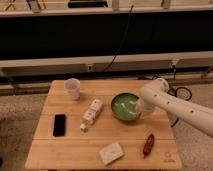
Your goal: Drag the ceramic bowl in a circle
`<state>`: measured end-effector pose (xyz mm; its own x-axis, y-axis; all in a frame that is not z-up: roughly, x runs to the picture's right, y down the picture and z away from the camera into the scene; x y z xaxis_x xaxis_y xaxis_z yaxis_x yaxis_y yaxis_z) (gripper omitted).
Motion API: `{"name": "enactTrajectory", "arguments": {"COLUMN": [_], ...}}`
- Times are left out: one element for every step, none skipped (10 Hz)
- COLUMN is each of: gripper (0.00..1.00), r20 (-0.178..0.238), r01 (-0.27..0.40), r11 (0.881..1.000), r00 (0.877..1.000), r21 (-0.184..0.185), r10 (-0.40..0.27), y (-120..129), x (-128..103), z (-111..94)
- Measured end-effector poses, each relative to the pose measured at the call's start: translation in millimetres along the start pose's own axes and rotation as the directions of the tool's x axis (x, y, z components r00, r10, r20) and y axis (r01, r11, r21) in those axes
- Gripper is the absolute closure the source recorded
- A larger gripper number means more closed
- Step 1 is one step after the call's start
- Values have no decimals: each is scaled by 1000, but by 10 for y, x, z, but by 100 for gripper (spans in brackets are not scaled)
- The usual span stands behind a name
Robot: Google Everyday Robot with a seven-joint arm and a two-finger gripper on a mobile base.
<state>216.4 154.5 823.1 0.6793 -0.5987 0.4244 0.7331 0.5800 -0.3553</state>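
Now jaws clamped on right rim of one ceramic bowl [121, 106]; one cup [73, 88]

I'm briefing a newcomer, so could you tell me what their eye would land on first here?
The white arm reaching in from the right, its hand at the right rim of the green ceramic bowl on the wooden table. Next, the black phone at the table's left.

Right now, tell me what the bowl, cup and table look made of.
The bowl looks glazed ceramic: glossy green. The cup, pale, maybe plastic or paper. The table is wood: plank seams show. The gripper sits shut at the bowl's right rim.
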Motion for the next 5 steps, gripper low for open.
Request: {"name": "enactTrajectory", "arguments": {"gripper": [100,100,100,100,100], "r20": [0,0,1,-2,-3], "r01": [10,26,34,45,54], "r11": [1000,1000,999,999,998], "r00": [1000,1000,999,999,999], "r21": [-8,-11,-12,-11,-11], "r10": [-10,-26,-34,-45,-54], "y": [26,13,1,-9,-14], "x": [15,25,18,24,30], "z": [-17,-39,-47,-65,-78]}}
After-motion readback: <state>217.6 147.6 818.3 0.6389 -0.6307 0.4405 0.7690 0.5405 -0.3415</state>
